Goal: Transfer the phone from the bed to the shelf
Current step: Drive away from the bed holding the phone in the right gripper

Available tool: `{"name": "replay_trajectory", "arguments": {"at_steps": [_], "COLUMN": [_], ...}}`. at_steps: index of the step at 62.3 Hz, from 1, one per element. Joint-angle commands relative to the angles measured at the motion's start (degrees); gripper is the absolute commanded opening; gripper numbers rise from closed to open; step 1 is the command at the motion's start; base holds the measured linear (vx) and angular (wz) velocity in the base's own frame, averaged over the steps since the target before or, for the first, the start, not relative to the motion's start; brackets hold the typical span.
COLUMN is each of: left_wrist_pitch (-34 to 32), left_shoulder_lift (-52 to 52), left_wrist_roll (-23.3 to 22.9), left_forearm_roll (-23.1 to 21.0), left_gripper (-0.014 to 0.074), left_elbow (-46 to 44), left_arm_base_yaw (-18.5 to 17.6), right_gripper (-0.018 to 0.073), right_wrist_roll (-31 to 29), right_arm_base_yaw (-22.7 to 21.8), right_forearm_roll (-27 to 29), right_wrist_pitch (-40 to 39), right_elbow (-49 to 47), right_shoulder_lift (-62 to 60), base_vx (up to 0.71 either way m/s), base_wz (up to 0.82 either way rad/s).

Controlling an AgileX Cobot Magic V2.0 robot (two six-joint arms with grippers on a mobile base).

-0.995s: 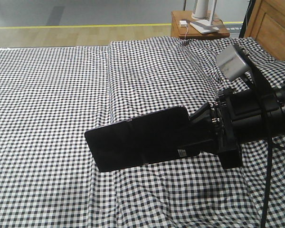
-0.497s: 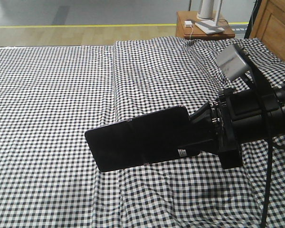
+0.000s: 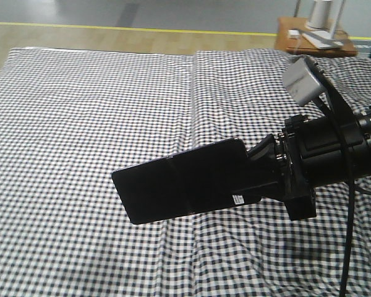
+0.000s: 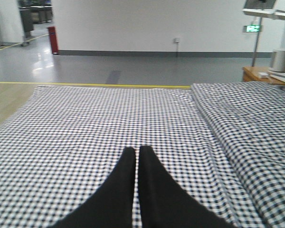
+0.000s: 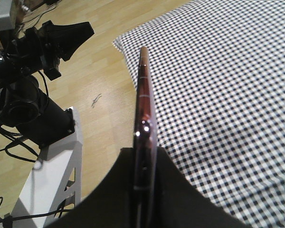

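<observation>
Now the phone (image 3: 179, 189) is up in the air over the bed (image 3: 80, 124), not lying on it. The right gripper (image 3: 255, 179) is clamped tight on one short end of the phone. The rest of the phone sticks out toward the left side of the front view. Its big black face looks at the camera, and it is tipped a little, with the held end higher. A small white sticker (image 3: 238, 199) shows near the held end. The right wrist camera sees the phone from its thin side (you can see the pinkish-gold edge there). The black fingers (image 5: 109, 199) press on it, one on each side. The left gripper (image 4: 134, 160) has its two black tips pushed together, with only a thin line between them. It holds nothing and hangs over the wooden floor beside the bed. In the right wrist view the left arm (image 5: 38, 47) is over the wooden floor (image 5: 104, 90), just past the corner of the bed. A white frame (image 5: 50, 180) is below it. A grey box (image 3: 304, 80) sits on top of the right arm. Behind the far side of the bed stands a small orange-brown table (image 3: 294, 30) with white things on it. A yellow line (image 3: 111, 26) runs along the floor there. A long fold (image 3: 191, 93) runs down the sheet.
</observation>
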Motion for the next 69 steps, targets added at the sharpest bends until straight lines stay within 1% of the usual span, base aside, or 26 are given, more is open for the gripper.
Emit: {"name": "replay_trajectory", "arguments": {"at_steps": [1, 40, 69], "left_wrist_pitch": [-4.15, -4.15, -4.15], "left_shoulder_lift": [-0.77, -0.77, -0.77], "left_wrist_roll": [-0.33, -0.33, -0.33], "left_forearm_roll": [-0.52, -0.52, -0.52], "left_gripper": [0.0001, 0.0001, 0.0001], "left_elbow": [-1.22, -1.22, -1.22], "left_arm_base_yaw": [-0.20, -0.20, -0.20], "right_gripper": [-0.0003, -0.0003, -0.0003], "right_wrist_roll": [0.01, 0.01, 0.01], "right_arm_base_yaw": [-0.03, -0.03, -0.03], "right_forearm_roll": [4.89, 4.89, 4.89], "right_wrist_pitch": [4.21, 4.21, 4.21], "right_elbow": [-1.60, -1.60, -1.60], "right_shoulder_lift": [-1.63, -1.63, -1.63], "base_vx": [-0.11, -0.11, -0.15], "base_wz": [0.41, 0.44, 0.58]}}
